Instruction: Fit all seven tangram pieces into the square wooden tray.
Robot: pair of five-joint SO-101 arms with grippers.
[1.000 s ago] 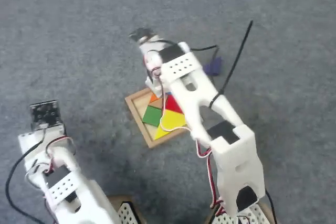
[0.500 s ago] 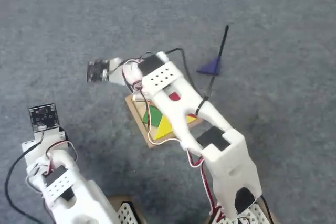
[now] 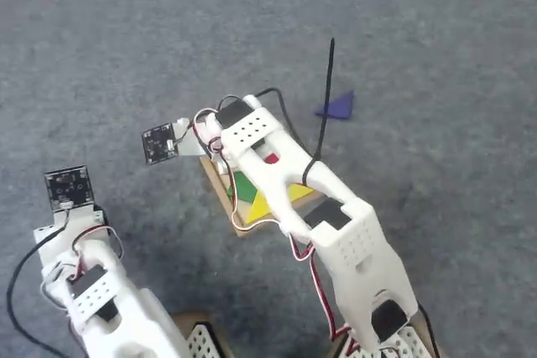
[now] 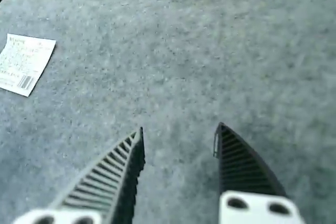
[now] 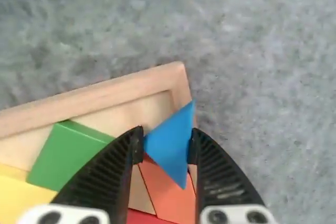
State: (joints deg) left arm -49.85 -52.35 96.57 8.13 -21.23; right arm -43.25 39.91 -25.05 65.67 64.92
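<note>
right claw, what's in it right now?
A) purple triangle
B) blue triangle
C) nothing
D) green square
B: in the right wrist view, the right claw grips a blue triangle between its jaws, over a corner of the wooden tray.

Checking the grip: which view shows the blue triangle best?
Right wrist view: the blue triangle is pinched in the right gripper over a corner of the wooden tray. In the high view the arm covers that spot; the left wrist view faces carpet.
</note>
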